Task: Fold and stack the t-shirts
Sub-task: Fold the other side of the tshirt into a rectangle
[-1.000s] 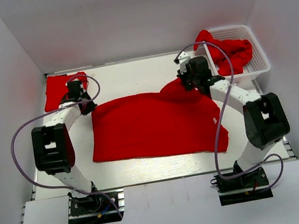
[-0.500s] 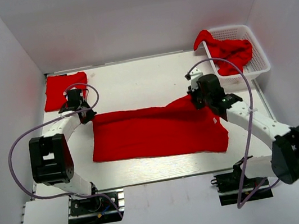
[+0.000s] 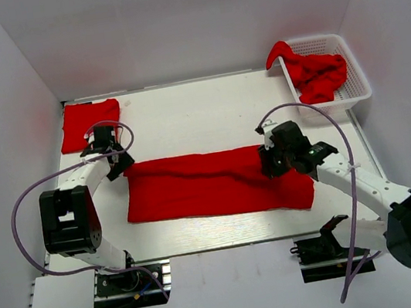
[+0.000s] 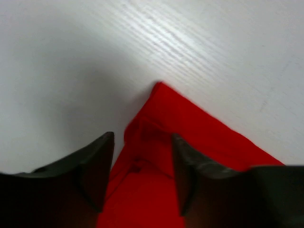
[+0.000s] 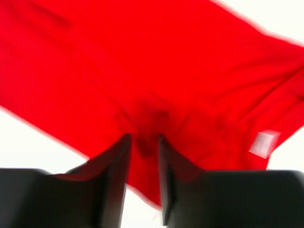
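- My left pincer (image 3: 118, 166) is low over the bench (image 3: 184, 114), at the far left corner of the long red t-shirt (image 3: 210, 184).
- In the left wrist view this pincer (image 4: 142, 138) is spread, its two dark fingers (image 4: 95, 166) standing apart with the shirt's corner (image 4: 161, 118) lying between and just past them on the white surface.
- My right pincer (image 3: 268, 164) sits on the right part of the same t-shirt, near its far edge.
- In the right wrist view this pincer (image 5: 142, 140) is partly open, its fingers apart above the red cloth (image 5: 142, 71); a white tag (image 5: 263, 142) shows on the fabric to the right.
- The t-shirt lies as a wide, shallow band across the middle of the bench, doubled over along its length.
- A folded red shirt (image 3: 90, 124) lies flat at the far left corner of the bench, apart from the band.
- A white basket (image 3: 353, 60) stands at the far right, with crumpled red shirts (image 3: 318, 74) in it, one hanging over its left rim.
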Robot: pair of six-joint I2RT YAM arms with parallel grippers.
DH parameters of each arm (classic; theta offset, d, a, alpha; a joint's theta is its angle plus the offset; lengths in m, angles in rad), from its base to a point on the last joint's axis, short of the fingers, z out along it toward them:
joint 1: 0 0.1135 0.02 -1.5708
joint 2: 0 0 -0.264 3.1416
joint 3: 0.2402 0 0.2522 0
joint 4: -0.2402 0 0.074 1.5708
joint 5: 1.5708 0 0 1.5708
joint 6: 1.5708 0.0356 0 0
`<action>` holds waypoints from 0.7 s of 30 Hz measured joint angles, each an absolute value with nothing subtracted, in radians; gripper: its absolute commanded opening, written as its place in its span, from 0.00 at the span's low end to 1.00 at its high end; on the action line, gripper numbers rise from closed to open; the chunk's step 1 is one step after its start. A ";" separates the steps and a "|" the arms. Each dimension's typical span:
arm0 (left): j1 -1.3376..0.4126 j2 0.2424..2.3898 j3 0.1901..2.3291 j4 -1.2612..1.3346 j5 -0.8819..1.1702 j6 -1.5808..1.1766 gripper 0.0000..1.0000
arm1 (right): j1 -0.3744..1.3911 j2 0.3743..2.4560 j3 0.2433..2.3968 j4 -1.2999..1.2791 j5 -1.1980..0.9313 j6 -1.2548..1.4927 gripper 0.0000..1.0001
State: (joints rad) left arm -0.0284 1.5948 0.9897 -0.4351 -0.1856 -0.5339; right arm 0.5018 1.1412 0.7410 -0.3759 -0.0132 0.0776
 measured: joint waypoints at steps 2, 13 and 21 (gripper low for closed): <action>-0.028 1.594 0.991 -0.473 -0.211 -0.558 0.99 | 0.508 1.135 0.738 -0.423 -0.061 0.097 0.87; -0.027 1.440 1.075 -0.636 -0.294 -0.649 0.99 | 0.517 1.032 0.751 -0.483 -0.159 0.133 0.90; -0.033 1.507 1.104 -0.532 -0.112 -0.562 0.99 | 0.517 1.255 0.796 -0.384 -0.106 0.174 0.90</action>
State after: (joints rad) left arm -0.0334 1.5066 1.1042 -0.5320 -0.1116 -0.5621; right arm 0.5175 1.2549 0.7956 -0.3843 -0.1062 0.1741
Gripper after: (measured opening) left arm 0.989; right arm 0.904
